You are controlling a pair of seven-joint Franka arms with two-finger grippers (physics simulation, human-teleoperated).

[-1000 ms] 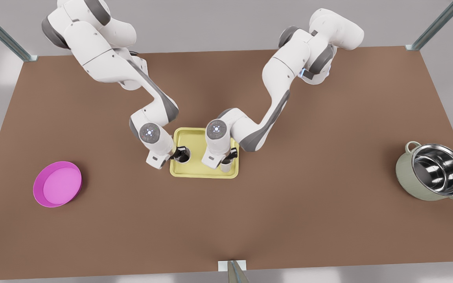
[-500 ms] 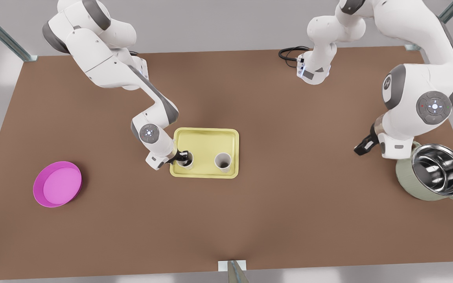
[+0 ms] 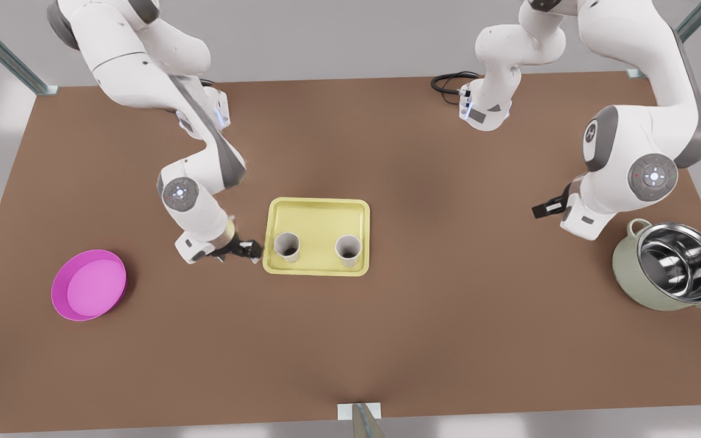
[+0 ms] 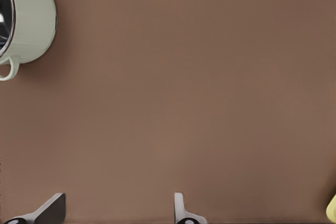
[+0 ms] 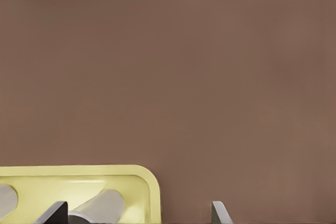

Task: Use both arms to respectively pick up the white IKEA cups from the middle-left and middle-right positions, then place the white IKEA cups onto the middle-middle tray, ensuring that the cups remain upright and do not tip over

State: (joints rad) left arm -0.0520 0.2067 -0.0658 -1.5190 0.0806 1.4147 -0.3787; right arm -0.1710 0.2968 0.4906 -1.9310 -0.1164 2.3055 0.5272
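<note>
Two white IKEA cups (image 3: 287,244) (image 3: 347,247) stand upright on the pale yellow tray (image 3: 317,219) at mid-table, along its near side. My right gripper (image 3: 246,249) is open just off the tray's edge on the front view's left, a small gap from the nearer cup. In the right wrist view its gripper (image 5: 137,206) is spread over the tray's corner (image 5: 79,179) with two cups (image 5: 100,205) beyond. My left gripper (image 3: 545,208) hangs open and empty far off at the front view's right, above the table. The left wrist view shows its gripper (image 4: 118,204) with fingers wide apart.
A green-and-steel pot (image 3: 670,264) (image 4: 29,14) stands at the front view's right, just below the left arm's wrist. A round magenta dish (image 3: 89,285) lies at the front view's left. A black cable (image 3: 448,82) curls at the table's back edge.
The right gripper let go of its cup and drew back off the tray toward the front view's left. The left arm, having released its cup, swung far toward the pot side.
</note>
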